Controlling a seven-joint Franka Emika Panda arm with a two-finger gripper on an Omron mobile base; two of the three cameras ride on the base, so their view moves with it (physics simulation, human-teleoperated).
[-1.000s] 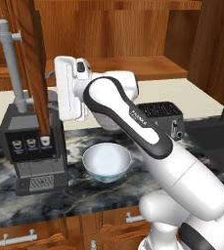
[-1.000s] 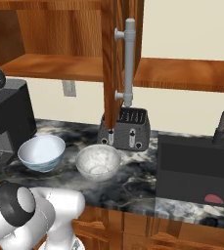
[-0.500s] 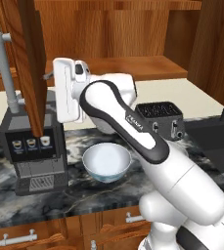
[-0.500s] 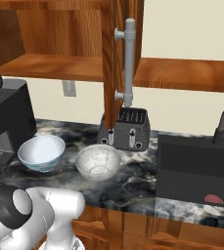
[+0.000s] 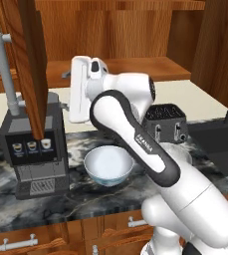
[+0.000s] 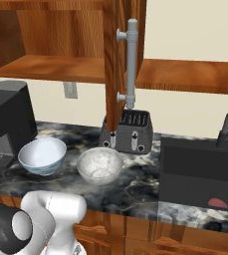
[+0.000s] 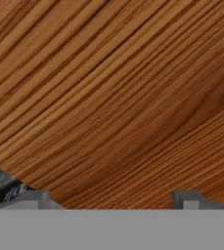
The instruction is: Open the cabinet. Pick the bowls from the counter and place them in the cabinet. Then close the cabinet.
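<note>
Arm (image 5: 135, 144) on my feed: glossy white shells, rounded and tubular, each link ending in a bulbous cap. Dark grey to black bands at the joints; one long black seam curves down the forearm link, with small white lettering printed on it, too small for me to read. Behind the claw, a flat white rectangular hand housing (image 5: 80, 89) with a small dark spot near its top. Claw (image 7: 113, 197): two short square grey finger tips (image 7: 186, 199), set wide apart. No cables or screws I can make out.
</note>
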